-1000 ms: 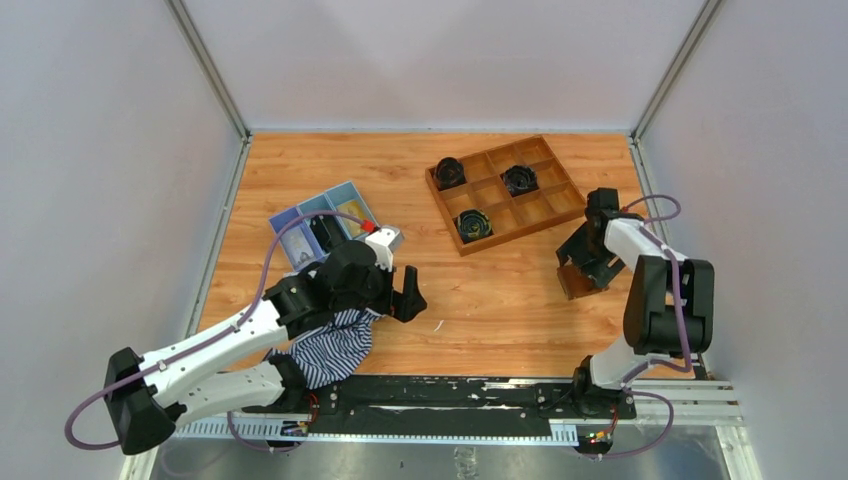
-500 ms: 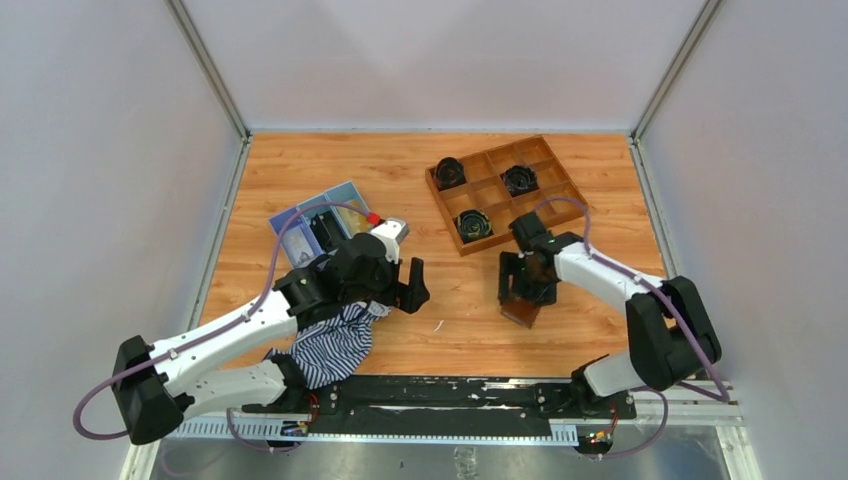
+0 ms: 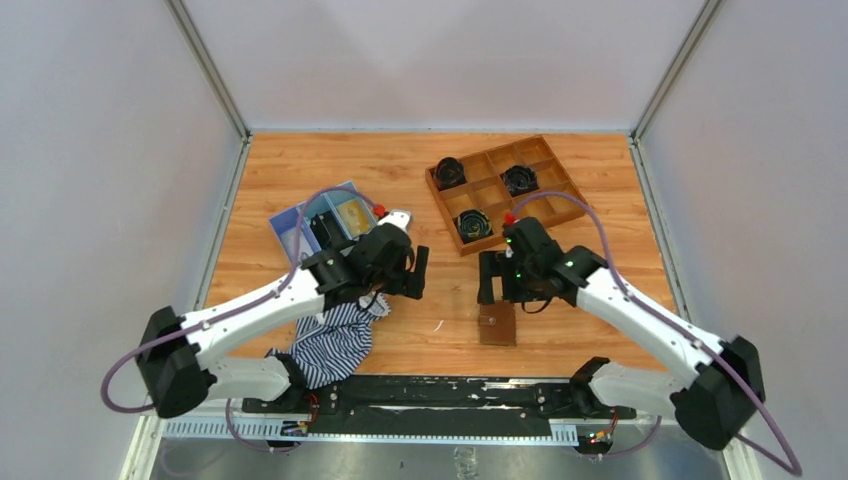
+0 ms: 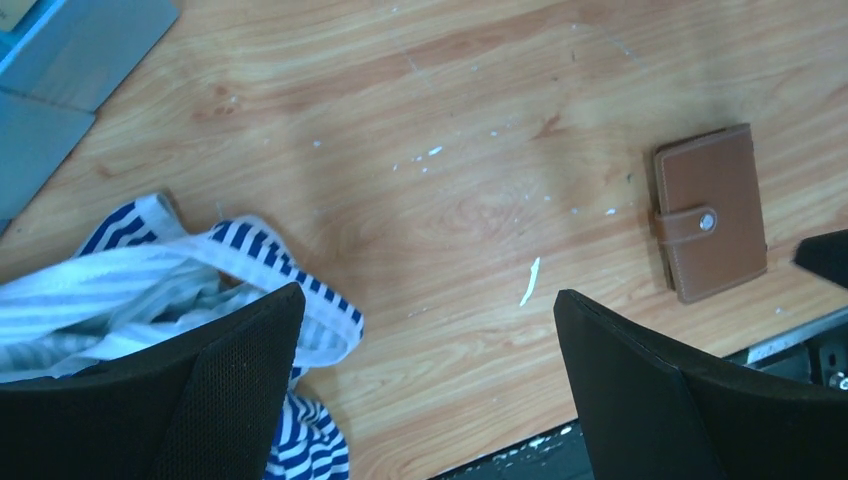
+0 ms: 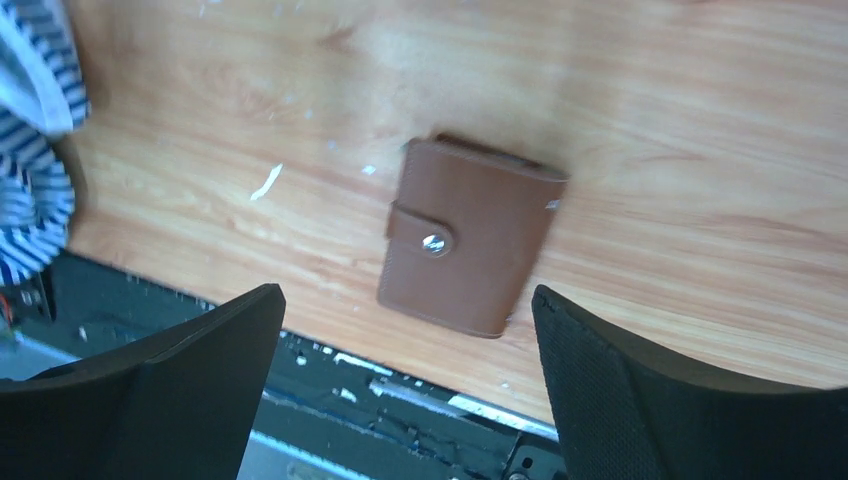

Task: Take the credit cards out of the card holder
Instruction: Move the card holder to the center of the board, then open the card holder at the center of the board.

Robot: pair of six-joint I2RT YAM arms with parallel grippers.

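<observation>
By the near edge, card holder (image 3: 497, 325), long axis front-to-back, clasp (image 5: 433, 241) left; all fingers (image 5: 640, 400) wide, empty

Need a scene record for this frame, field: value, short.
card holder: closed, strap snapped, flat on table near front edge
cards: none visible
right gripper: open, above card holder, not touching
left gripper: open, empty, beside striped cloth
blue tray: left, behind left gripper
wooden tray: back right, three dark round items in separate cells
</observation>
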